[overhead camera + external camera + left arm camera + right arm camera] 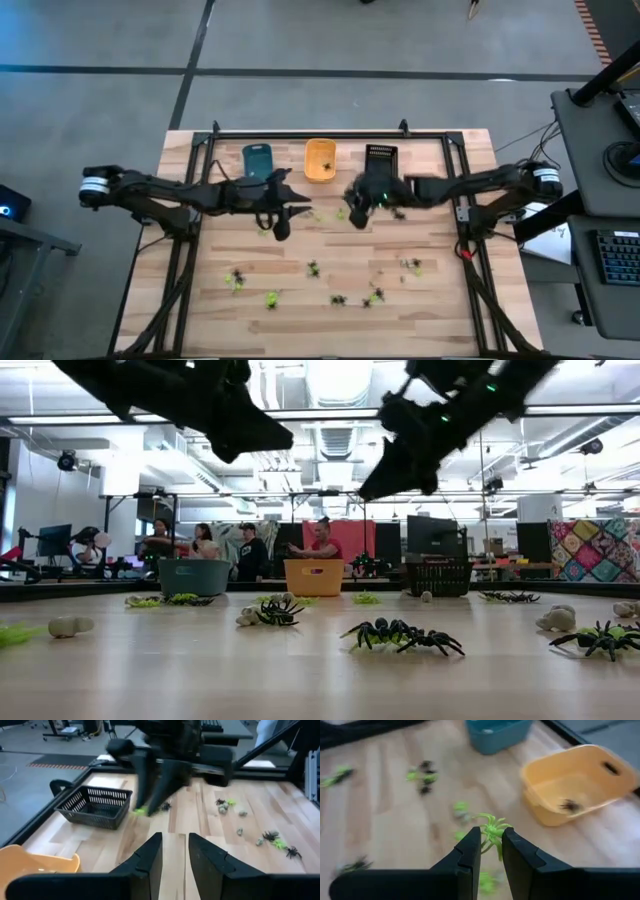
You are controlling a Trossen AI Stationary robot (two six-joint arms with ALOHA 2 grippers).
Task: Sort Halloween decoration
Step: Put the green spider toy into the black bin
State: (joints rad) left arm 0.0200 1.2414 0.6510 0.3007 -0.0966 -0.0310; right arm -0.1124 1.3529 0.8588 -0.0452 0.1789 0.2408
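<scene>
1. Black spiders (402,636) sit nearest the low camera on the wooden table (330,255), with another black one (278,612) and pale skull-like bits (62,627) farther back
2. Right gripper (491,851) hangs above the table's middle, just in front of the orange tray (320,160); its jaws are narrowed onto a yellow-green spider (491,831), which is pinched at the fingertips and lifted off the wood
3. Left gripper (174,851) hovers over the table in front of the blue tray (258,160); its jaws stand a little apart with nothing between them
4. Along the far edge stand the blue tray, the orange tray and the black tray (380,158); the orange one holds a dark spider (568,806)
5. More black and green spiders (272,298) are scattered across the near half of the table, well apart from the trays
6. People (322,540) stand in the room beyond the table
</scene>
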